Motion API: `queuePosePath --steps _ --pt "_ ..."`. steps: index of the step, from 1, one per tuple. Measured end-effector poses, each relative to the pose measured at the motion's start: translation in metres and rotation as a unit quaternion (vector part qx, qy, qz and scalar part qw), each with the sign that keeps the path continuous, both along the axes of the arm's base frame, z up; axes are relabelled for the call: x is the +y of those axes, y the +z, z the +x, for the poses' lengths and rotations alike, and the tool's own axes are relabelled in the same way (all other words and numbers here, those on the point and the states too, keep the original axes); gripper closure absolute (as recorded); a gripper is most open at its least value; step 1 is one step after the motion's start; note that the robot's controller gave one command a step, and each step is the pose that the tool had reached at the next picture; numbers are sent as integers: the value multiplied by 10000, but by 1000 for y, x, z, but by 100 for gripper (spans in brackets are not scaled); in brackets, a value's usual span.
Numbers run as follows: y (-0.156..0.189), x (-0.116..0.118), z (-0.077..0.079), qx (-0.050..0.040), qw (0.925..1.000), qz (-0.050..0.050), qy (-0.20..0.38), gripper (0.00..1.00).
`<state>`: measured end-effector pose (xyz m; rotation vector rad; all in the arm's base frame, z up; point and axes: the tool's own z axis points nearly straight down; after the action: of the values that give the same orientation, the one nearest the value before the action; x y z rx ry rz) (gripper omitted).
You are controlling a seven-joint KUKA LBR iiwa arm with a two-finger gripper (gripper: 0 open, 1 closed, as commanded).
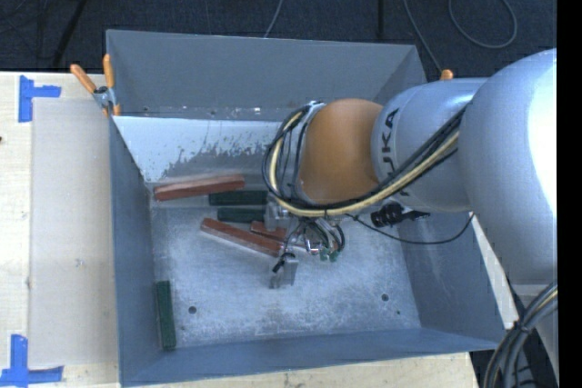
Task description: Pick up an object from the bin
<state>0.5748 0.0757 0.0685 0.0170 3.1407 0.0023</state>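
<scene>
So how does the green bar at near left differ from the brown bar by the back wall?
The green bar is dark green, the brown bar reddish. The green bar runs along the left wall, the brown bar along the back wall. The green bar lies alone; the brown bar has other bars beside it. Both are slim and lie flat.

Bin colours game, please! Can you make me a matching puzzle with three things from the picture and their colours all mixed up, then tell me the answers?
Things:
1. bar by the front-left corner
2. bar lying furthest back
3. round cover on the arm's wrist

Colours:
a. orange
b. red-brown
c. green

Pairs: 1-c, 2-b, 3-a.
</scene>
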Motion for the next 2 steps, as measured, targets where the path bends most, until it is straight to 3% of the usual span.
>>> queuePosePath --steps 2 --pt "0 0 0 2 10000 0 -61 0"
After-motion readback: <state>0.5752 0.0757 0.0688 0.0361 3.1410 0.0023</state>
